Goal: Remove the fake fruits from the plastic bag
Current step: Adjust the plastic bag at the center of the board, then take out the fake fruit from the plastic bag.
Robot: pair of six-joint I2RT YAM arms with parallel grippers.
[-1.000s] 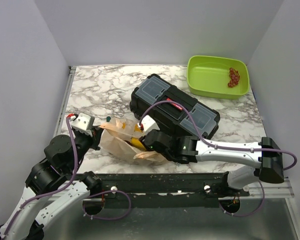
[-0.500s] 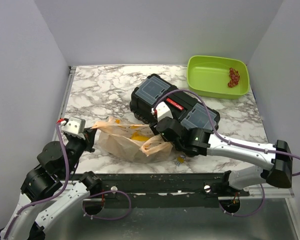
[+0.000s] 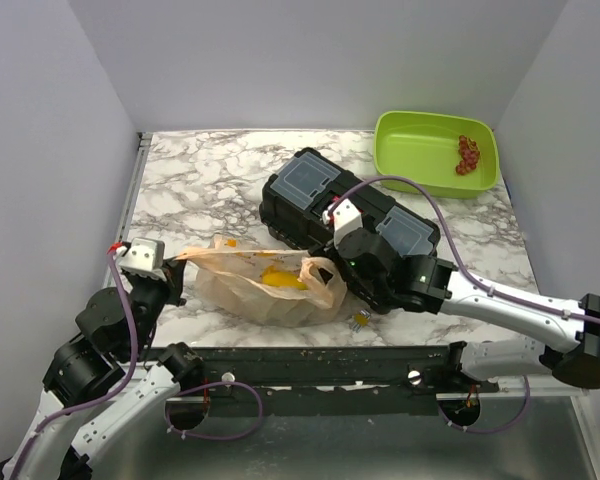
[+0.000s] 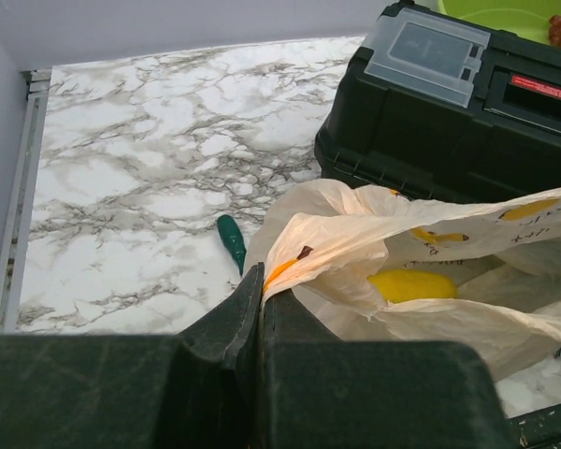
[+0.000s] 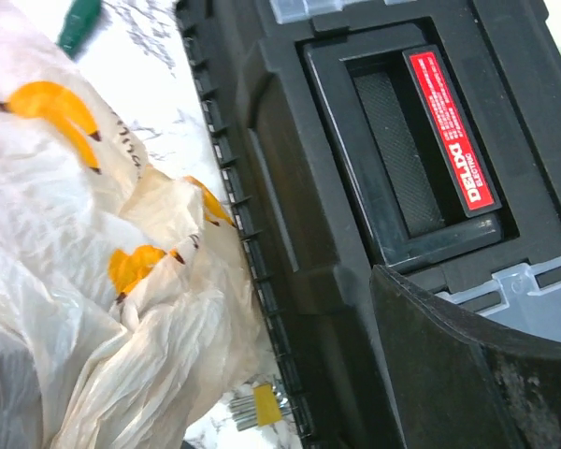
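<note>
The plastic bag (image 3: pixel 265 290) lies crumpled on the marble, against the front of the black toolbox (image 3: pixel 310 195). A yellow fake fruit (image 3: pixel 280 277) shows through its open mouth, and also shows in the left wrist view as a yellow fake fruit (image 4: pixel 413 283). My left gripper (image 4: pixel 260 281) is shut on the bag's left edge, which it holds stretched out. My right gripper (image 3: pixel 342 250) hovers over the toolbox's near edge, open and holding nothing. Only one of its fingers (image 5: pixel 467 374) shows, and the bag (image 5: pixel 65 281) lies to its left.
A lime green bin (image 3: pixel 410 160) with a cluster of red grapes (image 3: pixel 467 153) stands at the back right. A small green object (image 4: pixel 232 241) lies on the marble left of the bag. Small metal pieces with a yellow tag (image 3: pixel 360 321) lie by the front rail.
My right gripper has let go of the bag's handle, opened wide and drawn back right over the toolbox. The bag has slumped flatter. My left gripper has pulled its edge leftward.
</note>
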